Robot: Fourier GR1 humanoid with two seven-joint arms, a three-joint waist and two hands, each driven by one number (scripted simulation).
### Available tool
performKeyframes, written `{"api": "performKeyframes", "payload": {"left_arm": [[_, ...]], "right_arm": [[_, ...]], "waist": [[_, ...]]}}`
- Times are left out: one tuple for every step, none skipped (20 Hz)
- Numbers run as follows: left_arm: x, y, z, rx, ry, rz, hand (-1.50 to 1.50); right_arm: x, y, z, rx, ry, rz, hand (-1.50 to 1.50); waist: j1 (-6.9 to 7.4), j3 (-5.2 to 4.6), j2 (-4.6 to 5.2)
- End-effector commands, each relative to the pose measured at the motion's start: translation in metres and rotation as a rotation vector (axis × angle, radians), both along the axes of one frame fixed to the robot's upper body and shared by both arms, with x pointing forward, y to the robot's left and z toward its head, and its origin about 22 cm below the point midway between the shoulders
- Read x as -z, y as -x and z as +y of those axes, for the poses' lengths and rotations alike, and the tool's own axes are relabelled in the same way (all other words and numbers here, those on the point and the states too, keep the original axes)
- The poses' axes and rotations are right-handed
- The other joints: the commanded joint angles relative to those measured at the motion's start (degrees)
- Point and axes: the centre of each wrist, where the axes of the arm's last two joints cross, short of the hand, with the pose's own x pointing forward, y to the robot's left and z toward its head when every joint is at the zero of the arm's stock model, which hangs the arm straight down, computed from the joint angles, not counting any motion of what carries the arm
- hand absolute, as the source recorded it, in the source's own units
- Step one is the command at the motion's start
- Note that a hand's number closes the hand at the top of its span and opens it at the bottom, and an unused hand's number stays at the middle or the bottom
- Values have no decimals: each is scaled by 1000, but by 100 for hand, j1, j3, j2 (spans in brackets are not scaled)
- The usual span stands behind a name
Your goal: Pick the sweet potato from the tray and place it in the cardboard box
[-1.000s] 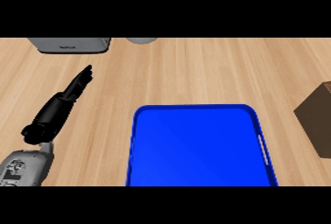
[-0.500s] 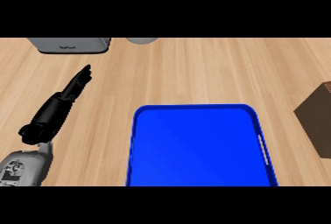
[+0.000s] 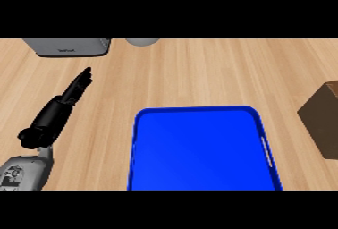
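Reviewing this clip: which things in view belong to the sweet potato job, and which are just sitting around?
Job:
blue tray, nothing visible in it
cardboard box, at the right edge
left hand, open, left of the tray
No sweet potato shows.

Lying about:
grey appliance, top left
grey round object, top edge

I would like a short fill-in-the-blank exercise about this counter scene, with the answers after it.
1. The tray has the colour ____.
2. The only hand in view, the left hand, has its fingers ____.
3. The cardboard box stands at the ____ edge of the view.
4. The tray holds ____.

Answers: blue; straight; right; nothing
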Motion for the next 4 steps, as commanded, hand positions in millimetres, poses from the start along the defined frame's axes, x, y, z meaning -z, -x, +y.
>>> {"api": "performKeyframes", "payload": {"left_arm": [[-12, -5, -4, -8, -2, -14, 0], [2, -15, -12, 6, -18, -9, 0], [-13, -6, 9, 14, -9, -6, 0], [-7, -1, -1, 11, -7, -10, 0]], "right_arm": [[19, 21, -23, 118, -125, -134, -150], [21, 28, -36, 131, -136, -147, -150], [36, 42, -30, 143, -107, -146, -150], [34, 42, -38, 181, -107, -180, -150]], "waist": [[64, -4, 32], [35, -5, 59], [57, -9, 24], [90, -8, 31]]}}
